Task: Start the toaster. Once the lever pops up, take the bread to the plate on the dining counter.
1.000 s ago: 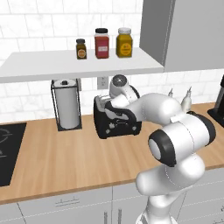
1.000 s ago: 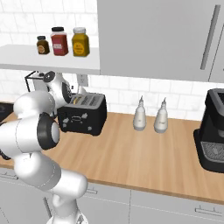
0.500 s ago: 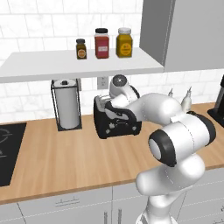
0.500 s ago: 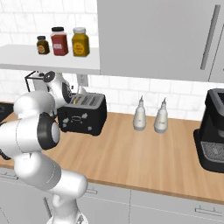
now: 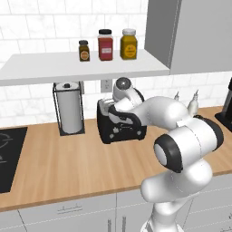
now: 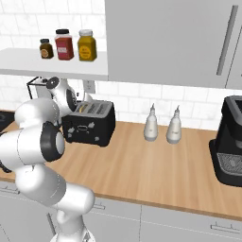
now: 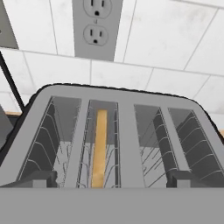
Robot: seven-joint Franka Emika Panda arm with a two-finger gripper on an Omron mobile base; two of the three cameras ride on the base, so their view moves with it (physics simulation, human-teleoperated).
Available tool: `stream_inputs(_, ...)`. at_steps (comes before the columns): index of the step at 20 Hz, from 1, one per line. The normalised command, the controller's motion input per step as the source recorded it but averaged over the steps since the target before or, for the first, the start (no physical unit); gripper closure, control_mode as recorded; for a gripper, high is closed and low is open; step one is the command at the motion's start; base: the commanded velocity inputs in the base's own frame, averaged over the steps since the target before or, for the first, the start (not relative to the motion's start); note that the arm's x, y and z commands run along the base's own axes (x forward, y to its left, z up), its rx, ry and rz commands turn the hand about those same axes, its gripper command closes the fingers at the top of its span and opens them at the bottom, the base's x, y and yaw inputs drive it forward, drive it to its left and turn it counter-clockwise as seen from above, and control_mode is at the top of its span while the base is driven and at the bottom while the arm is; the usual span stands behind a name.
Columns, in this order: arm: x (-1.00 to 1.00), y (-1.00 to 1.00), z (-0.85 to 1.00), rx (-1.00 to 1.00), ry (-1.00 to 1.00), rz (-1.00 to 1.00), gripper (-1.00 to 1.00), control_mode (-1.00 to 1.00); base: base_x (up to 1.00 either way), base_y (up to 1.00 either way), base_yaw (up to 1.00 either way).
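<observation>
The toaster (image 5: 121, 126) stands on the wood counter (image 5: 68, 163) by the tiled wall, between the paper towel roll (image 5: 69, 112) and two white bottles (image 6: 162, 125), and the bread (image 7: 99, 146) sits upright and deep in the second slot from the left in the hand view, its tan top edge below the slot rim. The gripper (image 7: 111, 178) hovers just above the toaster top, with its two dark fingertips (image 7: 37, 178) far apart, one at each side of the picture, holding nothing. The step in hand is probably either pressing the lever or waiting to pull the slice out; to do it well, the robot should keep the hand centred over the slot with the bread and come straight down, so the fingers pass on both flat faces of the slice and do not catch the wire guides. The lever itself is hard to find: in both base views the arm covers a part of the toaster, so whether it is down or up cannot be told. The plate and the dining counter are out of frame here.
</observation>
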Motion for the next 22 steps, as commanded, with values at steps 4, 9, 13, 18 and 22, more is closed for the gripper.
stream_inputs(4,0.0,0.03,0.0,0.0,0.0,0.0,-1.0,-1.0,0.0,0.0,0.0)
stream_inputs(9,0.0,0.0,0.0,0.0,0.0,0.0,-1.0,-1.0,0.0,0.0,0.0)
stream_inputs(13,0.0,0.0,0.0,0.0,0.0,0.0,-1.0,-1.0,0.0,0.0,0.0)
stream_inputs(18,0.0,0.0,0.0,0.0,0.0,0.0,-1.0,-1.0,0.0,0.0,0.0)
stream_inputs(22,0.0,0.0,0.0,0.0,0.0,0.0,-1.0,-1.0,0.0,0.0,0.0)
